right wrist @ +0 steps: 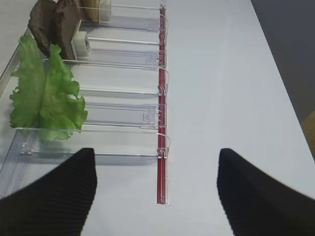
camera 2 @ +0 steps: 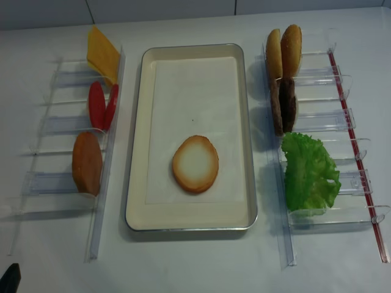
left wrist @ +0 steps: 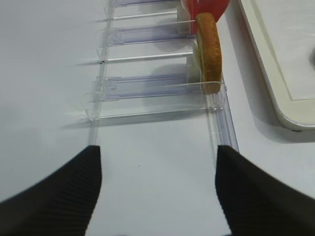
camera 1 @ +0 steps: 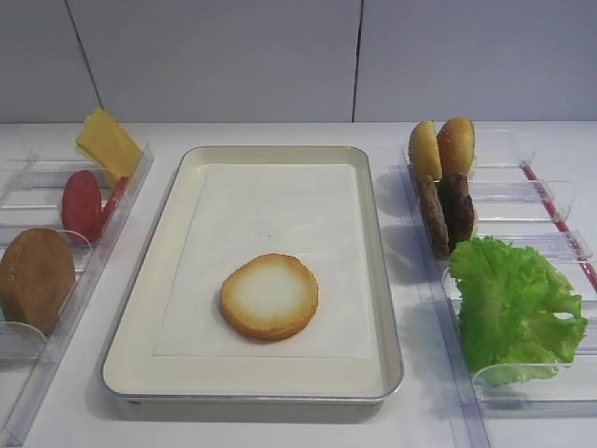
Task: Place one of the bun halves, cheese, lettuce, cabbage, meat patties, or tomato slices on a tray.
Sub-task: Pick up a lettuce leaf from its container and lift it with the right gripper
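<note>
The cream tray (camera 1: 270, 150) lies in the middle with one bun half (camera 1: 270, 296) on its paper liner, pale face up. On the left rack stand the cheese (camera 1: 107, 142), the tomato slices (camera 1: 82, 203) and a brown bun half (camera 1: 35, 278). The right rack carries two bun halves (camera 1: 442, 147), the meat patties (camera 1: 446, 213) and the lettuce (camera 1: 513, 303), a large crinkly green leaf. The lettuce shows. My left gripper (left wrist: 156, 150) is open and empty over bare table before the left rack. My right gripper (right wrist: 156, 152) is open and empty over bare table before the right rack.
Clear plastic racks (camera 2: 61, 152) (camera 2: 330, 122) flank the tray. A red strip (right wrist: 161, 147) runs along the right rack's outer edge. The tray's corner (left wrist: 290, 113) sits to the right of the left gripper. A grey wall (camera 1: 280, 56) stands behind the table.
</note>
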Available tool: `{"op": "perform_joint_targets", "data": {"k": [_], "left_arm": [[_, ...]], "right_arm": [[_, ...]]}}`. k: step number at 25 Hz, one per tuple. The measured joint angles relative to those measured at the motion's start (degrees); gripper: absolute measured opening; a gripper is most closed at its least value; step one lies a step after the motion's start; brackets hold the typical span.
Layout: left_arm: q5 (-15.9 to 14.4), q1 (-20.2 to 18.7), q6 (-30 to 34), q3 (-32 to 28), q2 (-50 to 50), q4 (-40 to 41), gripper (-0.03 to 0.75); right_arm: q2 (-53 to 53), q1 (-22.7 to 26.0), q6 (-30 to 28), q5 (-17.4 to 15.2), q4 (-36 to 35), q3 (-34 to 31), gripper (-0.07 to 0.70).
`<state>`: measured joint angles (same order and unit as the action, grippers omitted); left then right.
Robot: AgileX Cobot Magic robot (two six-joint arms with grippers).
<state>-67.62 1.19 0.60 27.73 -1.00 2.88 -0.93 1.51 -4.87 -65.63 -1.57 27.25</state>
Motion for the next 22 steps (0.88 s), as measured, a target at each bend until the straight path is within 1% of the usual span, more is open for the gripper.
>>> {"op": "perform_joint_targets", "data": {"k": [14, 16, 19, 22], "left_arm": [[0.0, 0.0, 0.0, 0.0, 0.0, 0.0, 0.49], [0.0, 0.0, 0.0, 0.0, 0.0, 0.0, 0.49], [0.0, 0.0, 0.0, 0.0, 0.0, 0.0, 0.49], [0.0, 0.0, 0.0, 0.0, 0.0, 0.0, 0.49]], "right_arm": [[0.0, -0.1, 0.0, 0.0, -0.7, 0.0, 0.494], [0.1, -0.1, -0.8, -0.1, -2.2, 0.0, 0.494], [2.2, -0.1, -3.7, -0.5, -6.1, 0.4, 0.494], [5.3, -0.1, -4.5, -0.3, -10.2, 1.7, 0.494]]}}
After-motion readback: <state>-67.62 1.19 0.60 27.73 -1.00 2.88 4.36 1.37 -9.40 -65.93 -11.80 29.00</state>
